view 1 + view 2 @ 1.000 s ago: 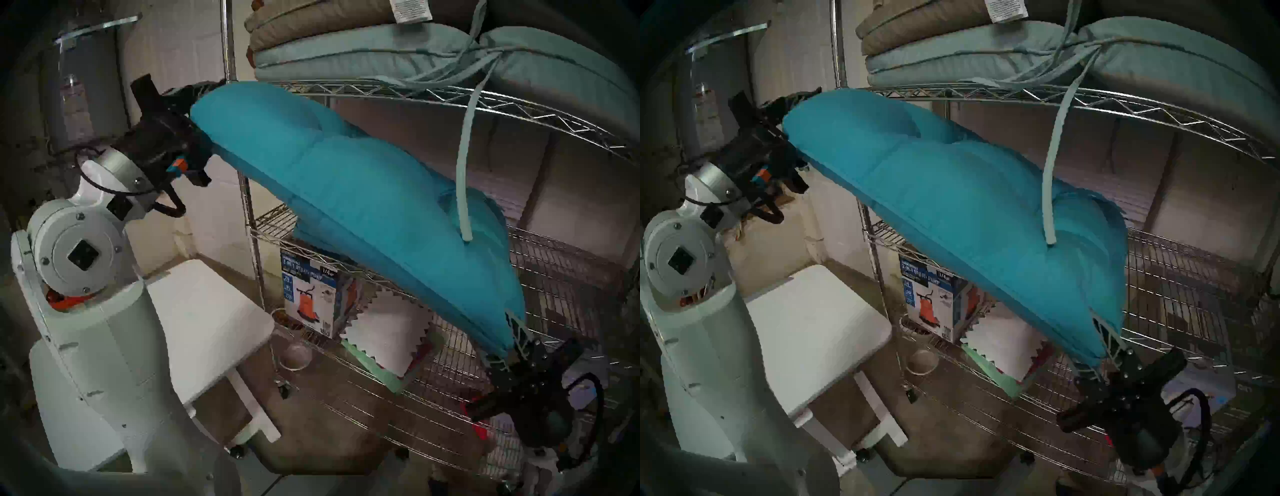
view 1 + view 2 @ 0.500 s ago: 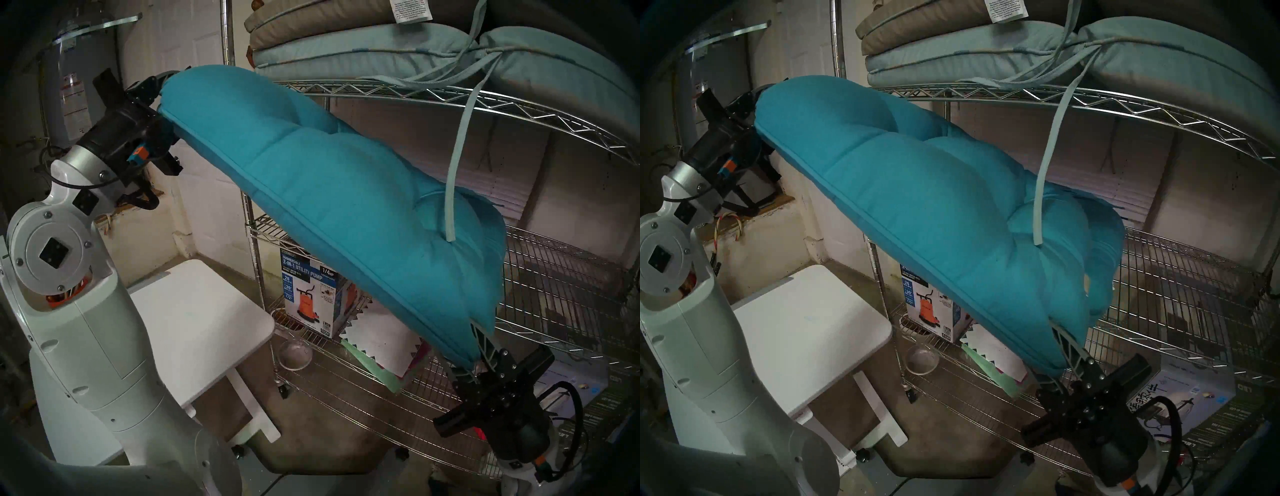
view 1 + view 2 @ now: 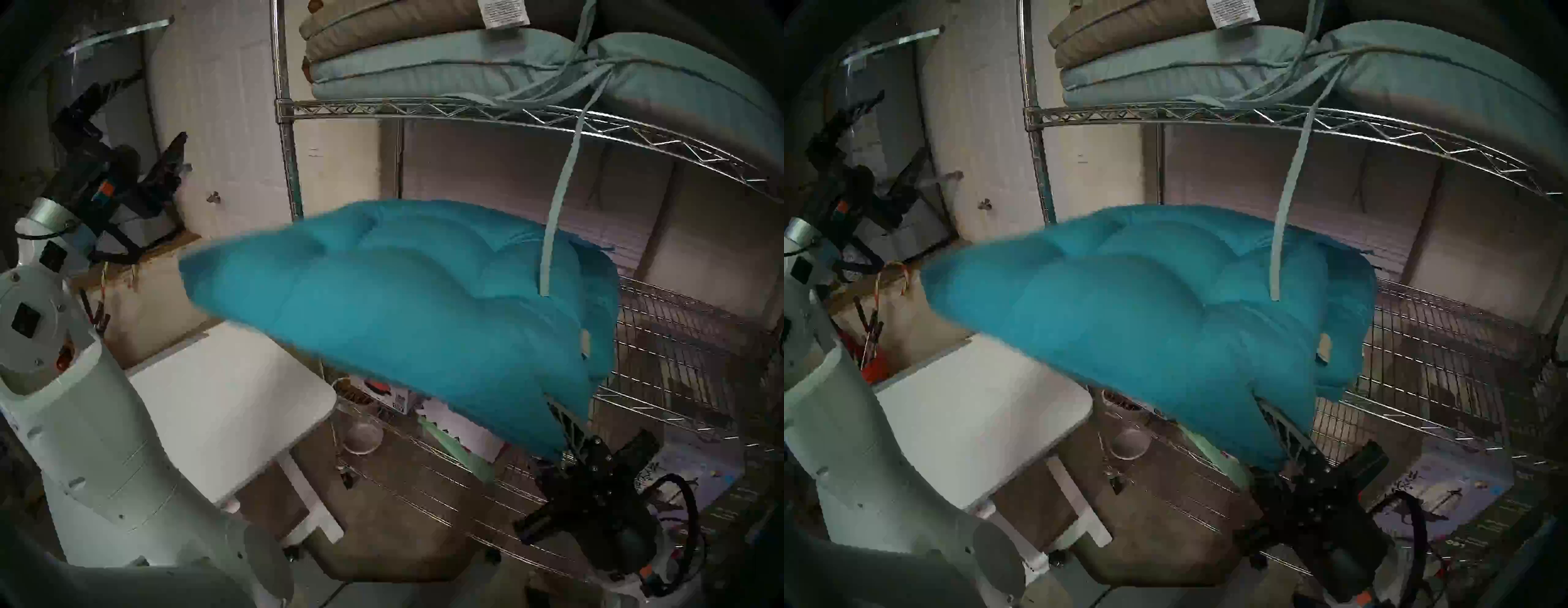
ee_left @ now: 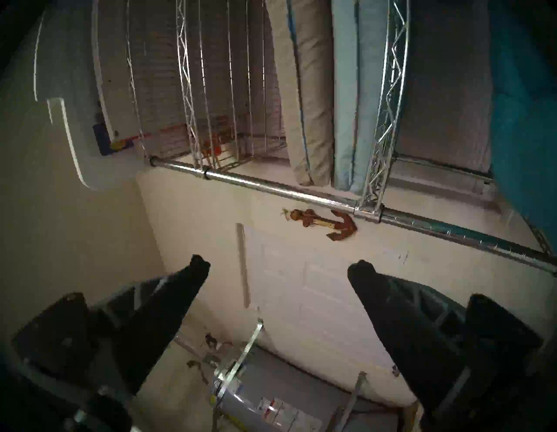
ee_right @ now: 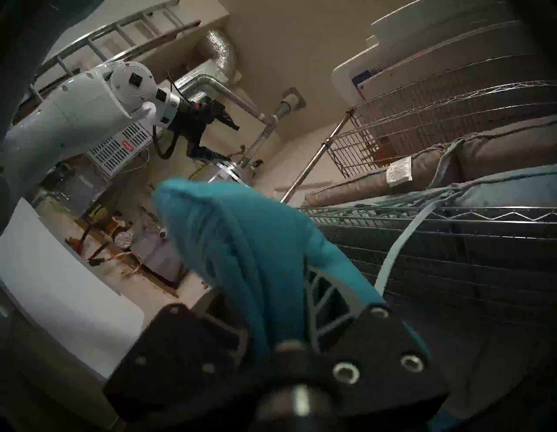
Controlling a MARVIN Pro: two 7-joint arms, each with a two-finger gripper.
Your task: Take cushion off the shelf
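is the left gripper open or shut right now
Open. In the left wrist view the left gripper shows two black fingers spread wide with only wall between them; the teal cushion hangs from the right gripper alone.

Dim indoor lighting, fisheye views, heavy compression and motion blur.

All four views carry a dark vignette rim, and straight wires of the shelf (image 3: 488, 111) bow toward the edges. Around the shelf, light is weak and warm; the white table at lower left is the brightest area. Chrome trusses show small glints. Below the shelf, the teal cushion (image 3: 403, 297) has a smeared, feathered left edge. Blocky artefacts soften all detail. In the right wrist view, the near gripper body is out of focus.
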